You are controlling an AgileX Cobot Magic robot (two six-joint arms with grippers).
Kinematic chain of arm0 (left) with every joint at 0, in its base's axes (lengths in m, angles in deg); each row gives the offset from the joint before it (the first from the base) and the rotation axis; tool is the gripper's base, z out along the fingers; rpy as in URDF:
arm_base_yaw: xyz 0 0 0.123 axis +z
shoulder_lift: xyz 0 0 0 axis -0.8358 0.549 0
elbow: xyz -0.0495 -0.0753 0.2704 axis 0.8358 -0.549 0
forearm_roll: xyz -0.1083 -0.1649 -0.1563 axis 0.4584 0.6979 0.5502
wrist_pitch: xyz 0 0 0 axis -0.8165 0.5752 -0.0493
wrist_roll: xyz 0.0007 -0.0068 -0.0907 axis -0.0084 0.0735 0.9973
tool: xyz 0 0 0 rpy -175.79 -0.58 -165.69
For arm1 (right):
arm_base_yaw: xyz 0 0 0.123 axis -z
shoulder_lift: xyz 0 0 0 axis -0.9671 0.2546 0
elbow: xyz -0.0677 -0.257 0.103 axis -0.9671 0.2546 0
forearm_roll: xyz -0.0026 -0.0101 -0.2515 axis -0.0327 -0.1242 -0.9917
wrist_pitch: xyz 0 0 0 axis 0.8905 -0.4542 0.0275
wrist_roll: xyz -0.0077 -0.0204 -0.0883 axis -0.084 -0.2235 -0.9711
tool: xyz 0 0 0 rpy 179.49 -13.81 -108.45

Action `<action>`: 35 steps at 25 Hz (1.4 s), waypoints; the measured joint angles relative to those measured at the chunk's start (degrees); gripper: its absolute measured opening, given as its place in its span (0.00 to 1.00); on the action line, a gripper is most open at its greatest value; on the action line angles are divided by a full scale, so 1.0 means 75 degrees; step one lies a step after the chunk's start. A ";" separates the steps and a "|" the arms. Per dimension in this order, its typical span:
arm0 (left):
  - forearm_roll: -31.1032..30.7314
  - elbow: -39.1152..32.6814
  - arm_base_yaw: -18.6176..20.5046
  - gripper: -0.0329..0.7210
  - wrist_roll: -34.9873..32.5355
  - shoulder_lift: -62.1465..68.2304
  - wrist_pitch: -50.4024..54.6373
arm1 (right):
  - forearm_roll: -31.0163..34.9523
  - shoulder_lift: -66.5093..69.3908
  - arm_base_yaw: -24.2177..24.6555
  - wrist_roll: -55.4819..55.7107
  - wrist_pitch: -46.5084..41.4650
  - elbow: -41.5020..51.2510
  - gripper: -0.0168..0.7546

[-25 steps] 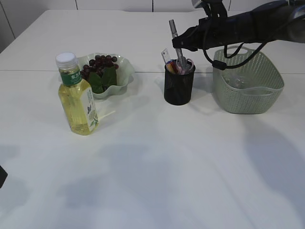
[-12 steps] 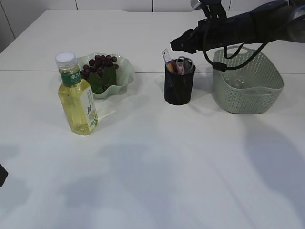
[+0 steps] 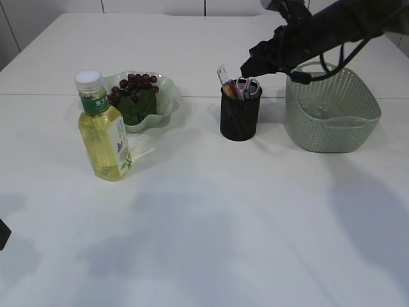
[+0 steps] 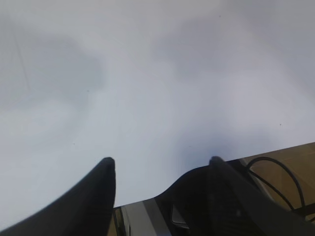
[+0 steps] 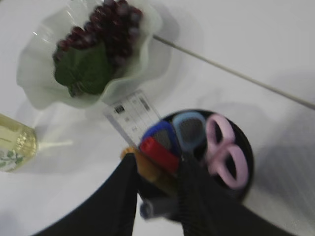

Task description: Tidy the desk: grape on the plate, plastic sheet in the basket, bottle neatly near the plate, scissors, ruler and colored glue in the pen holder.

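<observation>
The right end effector (image 5: 156, 184) hangs just above the pen holder (image 3: 240, 116), its fingers a little apart and gripping nothing; below it stand pink scissors (image 5: 225, 151), a clear ruler (image 5: 134, 117) and what look like glue sticks (image 5: 158, 149), though the view is blurred; the left end effector (image 4: 160, 169) gapes over bare worktop (image 3: 211, 217); grapes (image 3: 133, 86) lie on the plate (image 3: 167, 96), the bottle (image 3: 103, 128) just beside; the basket (image 3: 332, 112) stands right of the holder.
</observation>
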State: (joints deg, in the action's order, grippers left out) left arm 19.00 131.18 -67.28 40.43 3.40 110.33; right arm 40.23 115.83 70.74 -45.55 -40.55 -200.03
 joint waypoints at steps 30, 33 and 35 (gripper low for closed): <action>-0.0217 0.0000 0.0000 0.62 0.0000 -0.0360 -0.0643 | -0.7246 -0.4406 -0.0014 0.6991 -0.3278 0.0150 0.55; -0.0586 0.0000 0.0000 0.62 0.0162 -0.0674 -0.0673 | -0.7268 -0.4786 -0.0014 0.7005 -0.3278 0.0772 0.55; -0.0919 0.0000 0.0000 0.62 0.0397 -0.0888 -0.0594 | -0.7396 -0.5088 -0.0014 0.7015 -0.3278 0.1403 0.55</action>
State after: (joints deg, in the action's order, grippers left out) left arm 12.10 131.18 -67.28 43.41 -3.26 105.87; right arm -15.24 77.67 70.64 7.06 -65.13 -189.51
